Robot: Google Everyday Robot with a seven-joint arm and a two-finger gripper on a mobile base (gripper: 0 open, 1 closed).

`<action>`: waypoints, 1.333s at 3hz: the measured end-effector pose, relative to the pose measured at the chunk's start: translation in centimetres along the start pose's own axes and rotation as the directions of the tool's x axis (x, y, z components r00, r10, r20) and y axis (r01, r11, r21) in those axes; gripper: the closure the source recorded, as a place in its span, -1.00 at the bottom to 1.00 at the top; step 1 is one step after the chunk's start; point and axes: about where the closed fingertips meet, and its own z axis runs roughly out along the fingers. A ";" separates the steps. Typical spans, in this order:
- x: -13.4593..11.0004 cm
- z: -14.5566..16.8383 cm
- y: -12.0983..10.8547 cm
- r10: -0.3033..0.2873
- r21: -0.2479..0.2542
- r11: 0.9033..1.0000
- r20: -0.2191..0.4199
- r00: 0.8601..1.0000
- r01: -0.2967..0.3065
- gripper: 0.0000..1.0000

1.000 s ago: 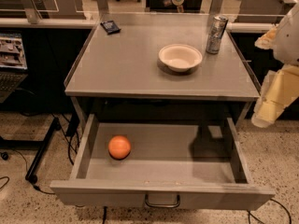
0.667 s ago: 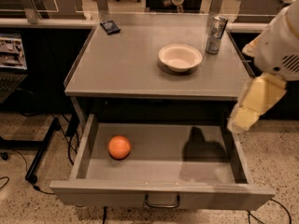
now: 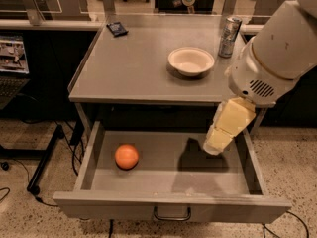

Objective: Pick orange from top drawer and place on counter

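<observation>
1. Orange (image 3: 127, 156) on the floor of the open drawer (image 3: 171, 208), left side, touching no wall.
2. Pale claw (image 3: 214, 147) over the drawer's right part, well apart from the orange; wide or narrow, cannot tell.
3. Bulky white arm (image 3: 277, 48) covering the right edge of the tabletop (image 3: 129, 68).
4. On the tabletop: white bowl (image 3: 191, 61), can (image 3: 230, 36) just behind it to the right, dark packet (image 3: 117, 29) at the far left.
</observation>
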 end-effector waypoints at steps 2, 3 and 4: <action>-0.2 5.8 3.1 0.117 -0.057 0.992 0.148 0.982 -0.110 -1.00; -1.5 10.1 4.0 0.120 -0.070 0.992 0.207 0.971 -0.108 -1.00; -3.5 14.1 4.3 0.086 -0.064 0.995 0.222 0.971 -0.074 -1.00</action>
